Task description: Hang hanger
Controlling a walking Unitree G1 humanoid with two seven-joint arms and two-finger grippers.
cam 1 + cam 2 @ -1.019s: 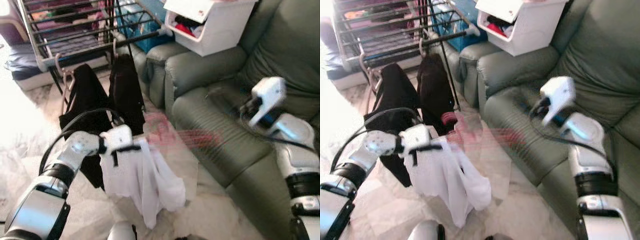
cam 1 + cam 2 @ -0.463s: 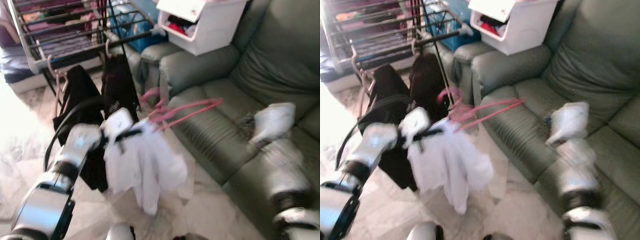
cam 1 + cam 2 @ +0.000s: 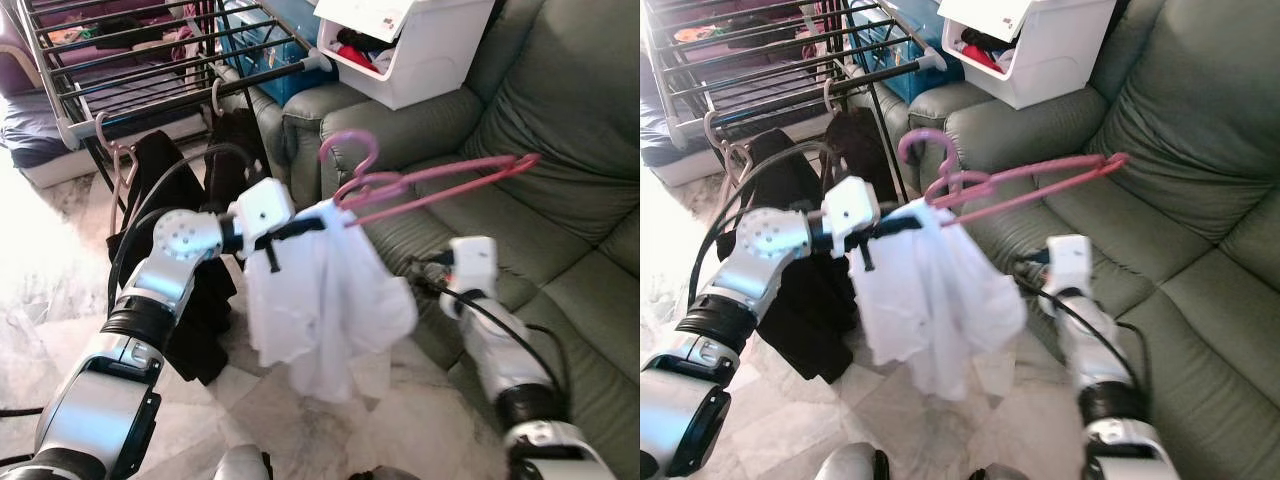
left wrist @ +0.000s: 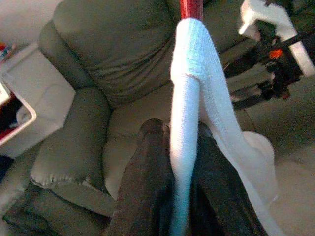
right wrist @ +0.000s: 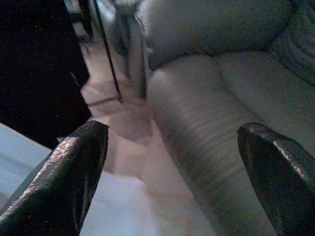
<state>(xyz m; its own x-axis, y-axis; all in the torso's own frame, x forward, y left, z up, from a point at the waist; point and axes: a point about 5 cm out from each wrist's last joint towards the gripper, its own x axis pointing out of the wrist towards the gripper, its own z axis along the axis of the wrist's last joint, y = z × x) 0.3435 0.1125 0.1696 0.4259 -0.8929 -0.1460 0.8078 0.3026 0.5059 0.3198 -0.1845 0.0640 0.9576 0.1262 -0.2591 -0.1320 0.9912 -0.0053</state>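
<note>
A pink hanger (image 3: 430,185) carries a white garment (image 3: 320,300), and its hook (image 3: 350,152) points up. My left gripper (image 3: 305,226) is shut on the hanger's end through the cloth, holding it out level over the floor in front of the sofa. In the left wrist view both black fingers (image 4: 147,167) clamp the white cloth (image 4: 187,98). The black drying rack (image 3: 200,80) stands behind, up and to the left, with dark clothes (image 3: 160,175) on hangers at its front bar. To the right of the garment my right gripper (image 3: 425,272) stands open, its fingers (image 5: 74,167) wide apart.
A green sofa (image 3: 560,150) runs along the right side. A white storage bin (image 3: 410,50) with clothes rests on its armrest. A blue bag (image 3: 255,35) stands behind the rack. Pale marble floor (image 3: 60,290) lies to the left.
My left arm has lifted the hanger and white garment up and to the right. My right arm has dropped from above the sofa seat to low beside the garment.
</note>
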